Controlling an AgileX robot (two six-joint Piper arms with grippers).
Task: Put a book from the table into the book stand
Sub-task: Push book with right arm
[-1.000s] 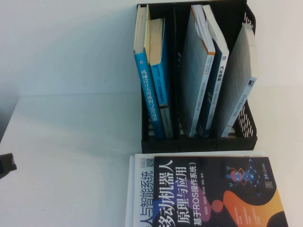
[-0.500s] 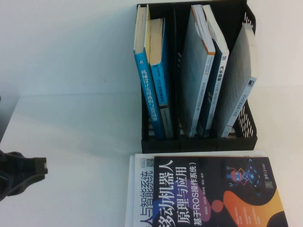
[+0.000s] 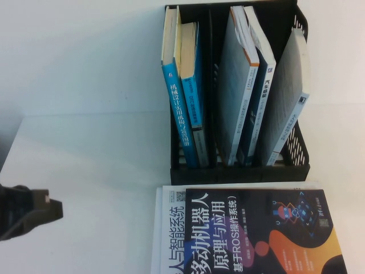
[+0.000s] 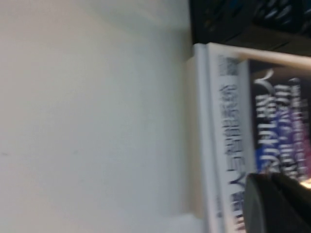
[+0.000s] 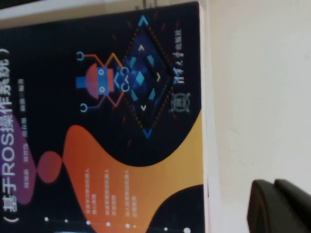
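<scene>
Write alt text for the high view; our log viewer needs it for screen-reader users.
A dark book lies flat atop a white book on the table, just in front of the black book stand, which holds upright books. The left gripper enters at the left edge; the right gripper is out of view.

One book stand (image 3: 239,172) with three slots holds five upright books (image 3: 185,108): two, two and one. Two more lie stacked on the one table (image 3: 85,154): the book (image 3: 256,234) atop a white-covered book (image 3: 167,228). Two grippers show: the left gripper (image 3: 51,206) at the table's left edge, and the right gripper (image 5: 282,206) beside the book.
</scene>
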